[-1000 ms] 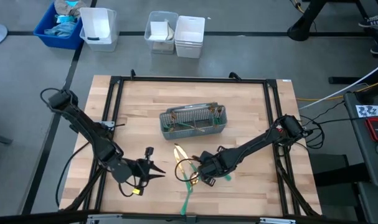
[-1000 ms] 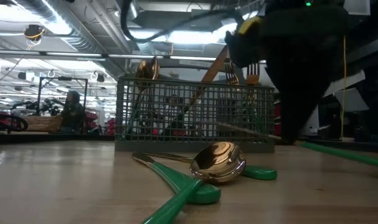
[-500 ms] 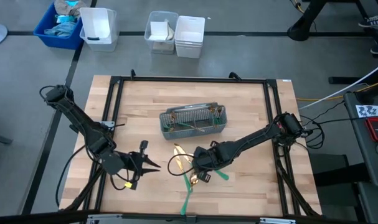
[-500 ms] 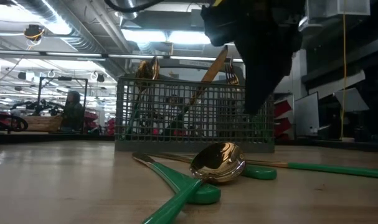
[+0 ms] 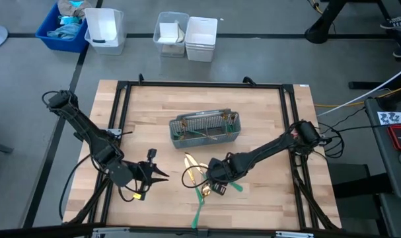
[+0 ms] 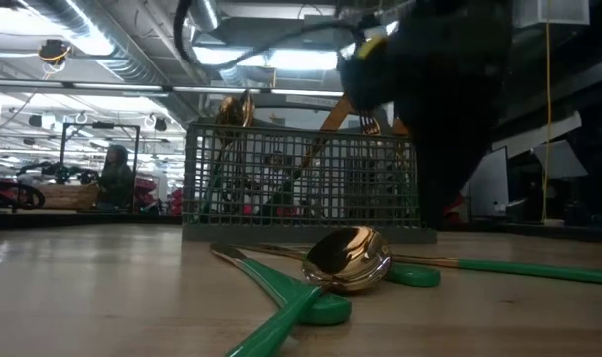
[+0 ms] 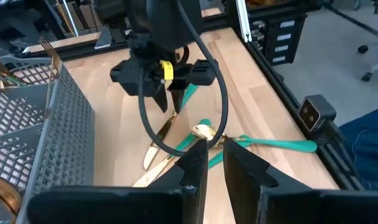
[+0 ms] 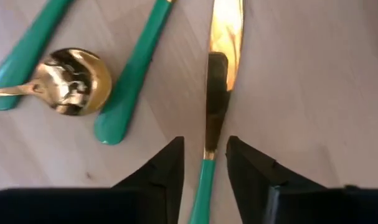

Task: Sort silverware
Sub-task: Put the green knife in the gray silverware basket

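Gold-headed, teal-handled silverware lies loose on the wood in front of the grey mesh caddy [image 5: 205,129], which holds more pieces upright [image 6: 236,114]. A spoon [image 8: 73,81] rests bowl-down across teal handles [image 6: 281,307]. A knife [image 8: 225,37] lies flat. My right gripper [image 8: 204,142] is open and low over the knife, one finger on each side of the spot where blade meets handle, with a gap on both sides. My left gripper [image 7: 215,149] hovers to the left of the pile [image 5: 162,174], with a narrow gap between its fingers, holding nothing.
A black frame [image 5: 124,86] borders the wooden table. A long teal-handled piece [image 5: 199,210] lies toward the near edge, another [image 7: 282,144] to the right of the pile. My right gripper's cable loops beside the pile [image 5: 190,177]. White and blue bins [image 5: 104,30] stand beyond the far edge.
My right gripper has stayed low over the knife and opened wider. My left gripper has drawn back a little toward the left and far side. In the low view, a teal-handled piece on the right that stood slanted now lies flat.
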Robot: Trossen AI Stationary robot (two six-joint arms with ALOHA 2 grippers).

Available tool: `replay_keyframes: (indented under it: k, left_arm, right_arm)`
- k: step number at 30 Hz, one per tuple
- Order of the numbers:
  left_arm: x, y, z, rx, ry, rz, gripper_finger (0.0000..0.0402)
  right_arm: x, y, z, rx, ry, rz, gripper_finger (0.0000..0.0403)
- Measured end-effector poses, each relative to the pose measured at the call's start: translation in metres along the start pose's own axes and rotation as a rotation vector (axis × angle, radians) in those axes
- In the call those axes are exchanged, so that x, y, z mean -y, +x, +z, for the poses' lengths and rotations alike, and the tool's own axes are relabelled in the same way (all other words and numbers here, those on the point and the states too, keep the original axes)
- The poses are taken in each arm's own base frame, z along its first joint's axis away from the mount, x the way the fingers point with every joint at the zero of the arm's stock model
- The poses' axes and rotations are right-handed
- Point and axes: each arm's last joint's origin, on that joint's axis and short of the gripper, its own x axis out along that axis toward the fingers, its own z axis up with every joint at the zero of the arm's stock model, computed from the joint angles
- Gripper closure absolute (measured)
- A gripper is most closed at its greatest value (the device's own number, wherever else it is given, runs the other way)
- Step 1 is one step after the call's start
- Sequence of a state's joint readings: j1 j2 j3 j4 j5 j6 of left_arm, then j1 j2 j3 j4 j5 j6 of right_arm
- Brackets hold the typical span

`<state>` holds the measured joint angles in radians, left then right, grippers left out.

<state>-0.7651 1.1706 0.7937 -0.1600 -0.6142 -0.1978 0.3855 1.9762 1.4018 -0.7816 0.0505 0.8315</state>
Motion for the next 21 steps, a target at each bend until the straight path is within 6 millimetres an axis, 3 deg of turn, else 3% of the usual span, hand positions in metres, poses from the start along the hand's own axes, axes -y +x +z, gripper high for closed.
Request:
replay_keyframes:
  k: [17,21]
  left_arm:
    - [0.000,0.000,-0.002,-0.015,0.007,0.003,0.0357]
    - [0.000,0.000,-0.002,-0.014,0.006,0.003,0.0357]
  right_arm:
    - [0.004,0.032,-0.006,-0.045,-0.007,-0.062,0.0274]
    - [0.005,0.035,-0.006,-0.049,-0.007,-0.066,0.0296]
